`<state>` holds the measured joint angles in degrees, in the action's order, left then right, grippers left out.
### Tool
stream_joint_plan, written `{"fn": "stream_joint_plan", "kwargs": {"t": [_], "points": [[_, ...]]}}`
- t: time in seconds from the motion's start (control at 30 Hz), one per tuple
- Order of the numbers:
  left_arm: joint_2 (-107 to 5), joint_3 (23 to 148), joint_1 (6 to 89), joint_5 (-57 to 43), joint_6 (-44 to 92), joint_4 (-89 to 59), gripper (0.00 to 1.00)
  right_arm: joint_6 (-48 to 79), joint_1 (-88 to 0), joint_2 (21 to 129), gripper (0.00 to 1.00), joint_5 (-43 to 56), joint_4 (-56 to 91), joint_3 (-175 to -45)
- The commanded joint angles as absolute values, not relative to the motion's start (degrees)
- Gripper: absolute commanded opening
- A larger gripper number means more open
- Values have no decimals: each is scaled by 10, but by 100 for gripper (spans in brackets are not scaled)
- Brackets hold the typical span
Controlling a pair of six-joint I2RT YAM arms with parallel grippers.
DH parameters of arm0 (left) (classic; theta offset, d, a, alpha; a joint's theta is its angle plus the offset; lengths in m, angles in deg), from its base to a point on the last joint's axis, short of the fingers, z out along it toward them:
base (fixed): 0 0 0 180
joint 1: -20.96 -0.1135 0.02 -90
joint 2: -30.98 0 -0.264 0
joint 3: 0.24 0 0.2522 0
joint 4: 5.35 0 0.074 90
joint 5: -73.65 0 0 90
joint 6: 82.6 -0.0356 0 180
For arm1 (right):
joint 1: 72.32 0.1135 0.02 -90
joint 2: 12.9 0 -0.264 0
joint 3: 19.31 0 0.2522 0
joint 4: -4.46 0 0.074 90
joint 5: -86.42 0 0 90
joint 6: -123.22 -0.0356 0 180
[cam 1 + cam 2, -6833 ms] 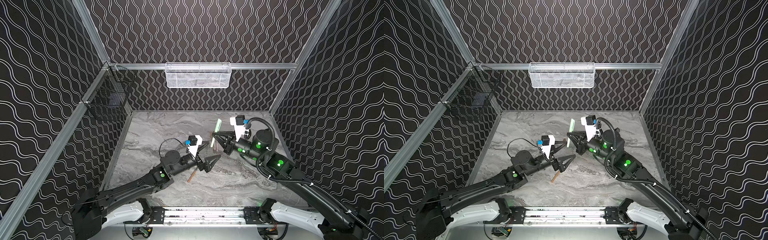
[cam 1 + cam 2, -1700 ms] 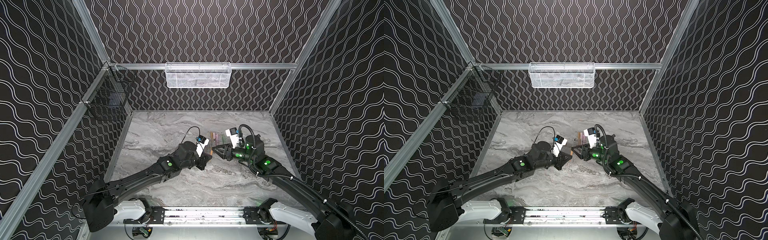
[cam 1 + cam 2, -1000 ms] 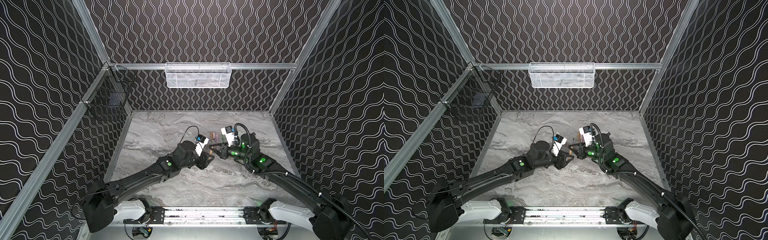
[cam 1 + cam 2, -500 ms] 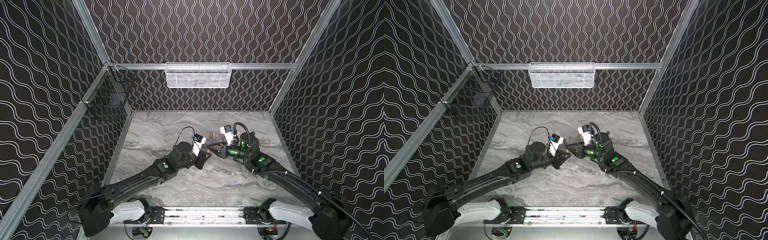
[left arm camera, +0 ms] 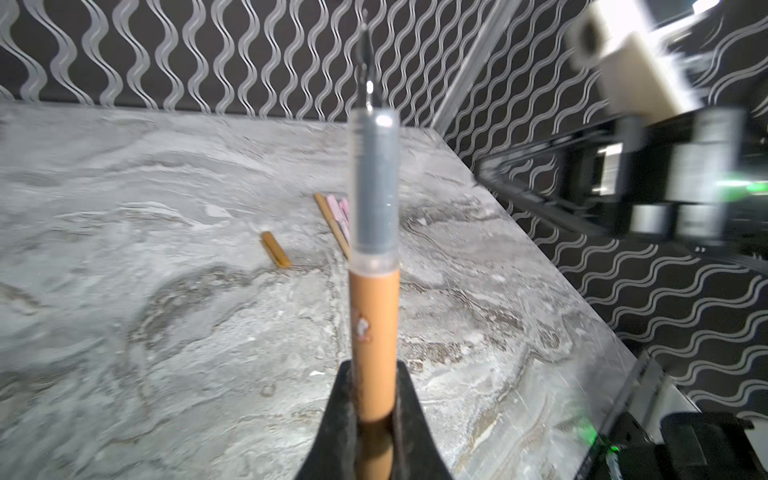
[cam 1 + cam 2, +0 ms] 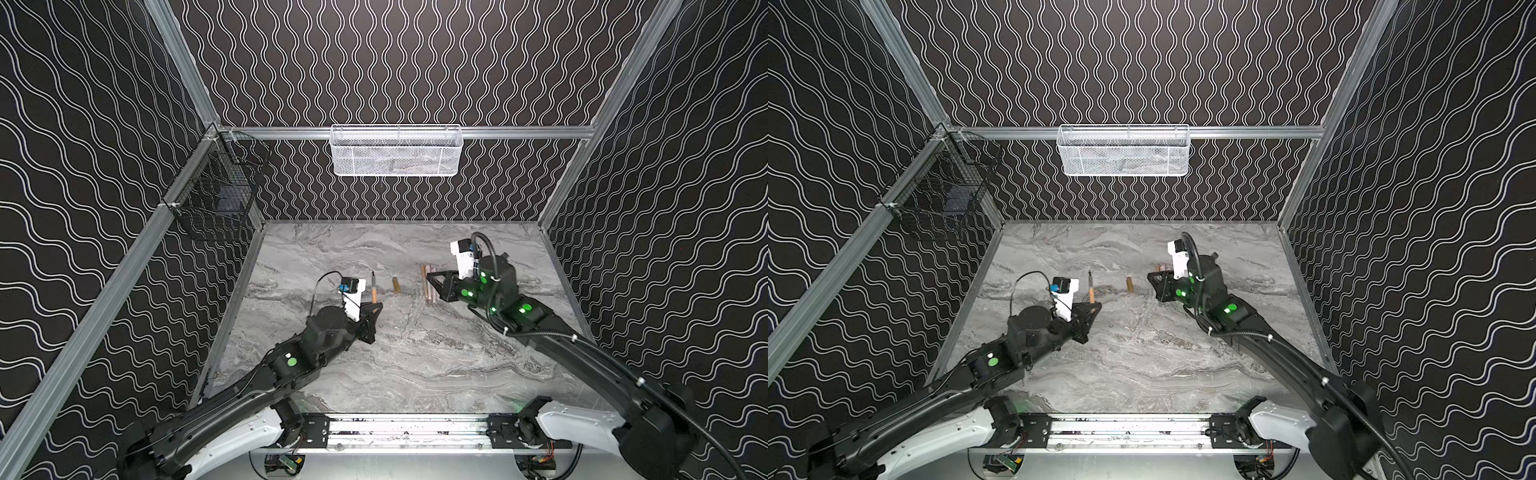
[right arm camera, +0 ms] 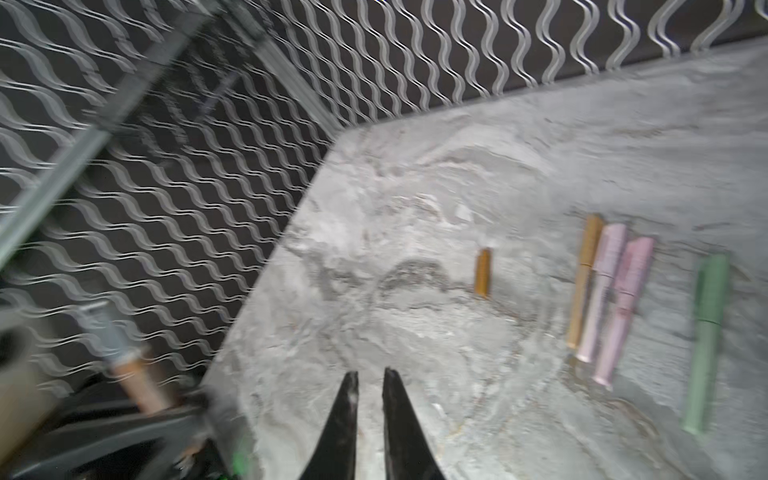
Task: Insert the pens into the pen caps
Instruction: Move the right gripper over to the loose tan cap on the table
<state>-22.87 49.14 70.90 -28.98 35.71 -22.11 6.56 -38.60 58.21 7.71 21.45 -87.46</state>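
My left gripper [image 6: 376, 309] [image 6: 1094, 307] [image 5: 374, 368] is shut on the lower barrel of a tan-orange pen [image 6: 373, 287] [image 6: 1090, 289] [image 5: 374, 316]. The pen stands nearly upright, its thin dark tip uppermost and bare. A short tan-orange pen cap [image 6: 396, 285] [image 6: 1130, 284] [image 5: 276, 249] [image 7: 483, 272] lies on the table between the two grippers. My right gripper [image 6: 430, 277] [image 6: 1152, 279] [image 7: 368, 376] is shut, empty, well above the table right of the cap.
Capped pens lie side by side near the right gripper: one tan-orange [image 7: 584, 280], two pink [image 7: 600, 291] [image 7: 623, 309], one pale green [image 7: 706, 345]. A white mesh basket [image 6: 395, 150] hangs on the back wall, a black wire basket [image 6: 216, 195] on the left wall.
The two grippers, close together mid-table before, have drawn apart. The left moved left and nearer with the pen; the right came down lower. The tan-orange cap now shows between them.
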Motion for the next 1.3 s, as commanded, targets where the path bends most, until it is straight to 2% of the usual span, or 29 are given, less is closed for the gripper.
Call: {"fn": "stream_joint_plan", "kwargs": {"t": [0.0,0.17,0.3,0.47,0.63,0.9,1.27], "points": [[-202,487,708,-324,362,-259,0,113,-389,653,11,57,264,-926],[-163,482,709,-332,365,-302,0,149,-389,807,11,66,300,-1021],[-135,472,708,-330,368,-316,0,170,-389,918,15,71,325,-1101],[-129,476,708,-325,362,-330,0,180,-389,1053,19,42,364,-1207],[-138,476,708,-318,361,-321,0,182,-388,1141,33,31,369,-1284],[-150,481,708,-313,355,-317,0,191,-382,1205,35,42,395,-1358],[-153,484,708,-315,352,-321,0,211,-353,1201,25,34,387,-1319]]}}
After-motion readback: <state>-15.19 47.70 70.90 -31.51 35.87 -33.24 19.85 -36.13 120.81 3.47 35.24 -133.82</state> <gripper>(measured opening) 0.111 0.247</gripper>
